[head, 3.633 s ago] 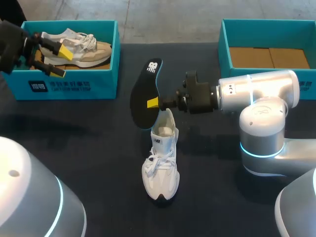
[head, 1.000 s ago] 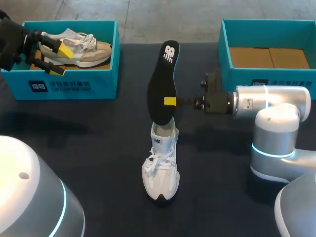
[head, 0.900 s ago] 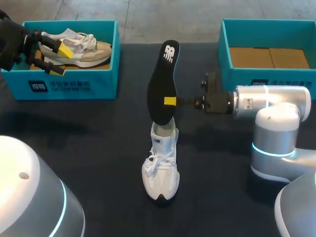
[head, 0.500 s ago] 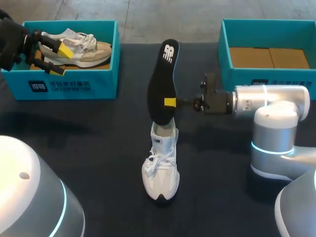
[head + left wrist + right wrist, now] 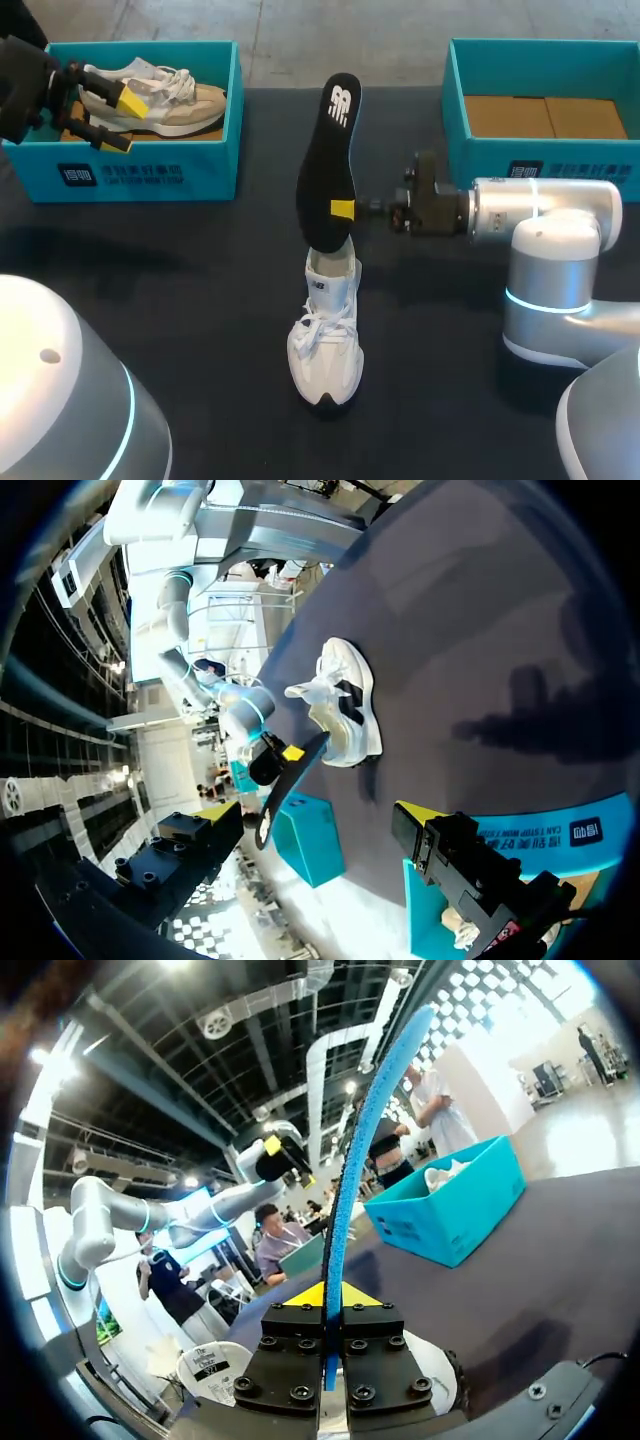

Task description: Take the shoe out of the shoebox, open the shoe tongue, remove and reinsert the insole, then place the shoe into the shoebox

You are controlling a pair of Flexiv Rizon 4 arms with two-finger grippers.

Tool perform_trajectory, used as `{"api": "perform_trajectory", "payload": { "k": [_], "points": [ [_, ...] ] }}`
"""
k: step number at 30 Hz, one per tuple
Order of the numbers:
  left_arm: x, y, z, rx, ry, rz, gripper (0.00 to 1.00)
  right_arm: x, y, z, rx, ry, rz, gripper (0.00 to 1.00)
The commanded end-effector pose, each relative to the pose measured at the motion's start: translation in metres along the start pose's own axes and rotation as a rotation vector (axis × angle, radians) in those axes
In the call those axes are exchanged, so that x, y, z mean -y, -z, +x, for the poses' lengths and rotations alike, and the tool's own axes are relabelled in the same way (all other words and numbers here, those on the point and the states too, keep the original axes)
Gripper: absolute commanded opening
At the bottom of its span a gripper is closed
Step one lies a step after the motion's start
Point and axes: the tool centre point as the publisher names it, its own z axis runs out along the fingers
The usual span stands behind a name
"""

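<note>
White sneaker [image 5: 325,335] upright on the dark table [image 5: 200,300], between the two teal boxes, toe toward the robot, laces tied. Black insole [image 5: 330,150] on end above its collar, lower end at the shoe's opening; touching or just inside, cannot tell. Pinched low down from both faces by the right gripper [image 5: 342,210], fingers close together on it, arm level from the right side. From the right wrist, the insole's blue edge rising from between the fingers and curving to the right. Left gripper [image 5: 122,122] over the left shoebox [image 5: 150,175], fingers spread wide with nothing between them, one tip above the beige sneaker [image 5: 175,100] inside. Right shoebox [image 5: 480,140] behind the right arm, bare cardboard floor showing.
</note>
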Motion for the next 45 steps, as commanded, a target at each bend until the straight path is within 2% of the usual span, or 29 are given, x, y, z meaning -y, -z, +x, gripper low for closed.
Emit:
{"api": "perform_trajectory", "payload": {
  "k": [1, 24, 45],
  "points": [
    [0.000, -0.001, 0.001, 0.000, -0.002, -0.001, 1.00, 0.006, -0.002, 0.000, -0.002, 0.012, -0.009, 0.00],
    [0.000, -0.001, 0.001, 0.000, -0.002, -0.001, 1.00, 0.024, 0.001, -0.019, -0.001, 0.031, 0.051, 0.00],
    [0.000, -0.001, 0.001, 0.000, -0.002, -0.001, 1.00, 0.052, 0.009, -0.024, 0.011, -0.027, 0.027, 0.00]
  ]
}}
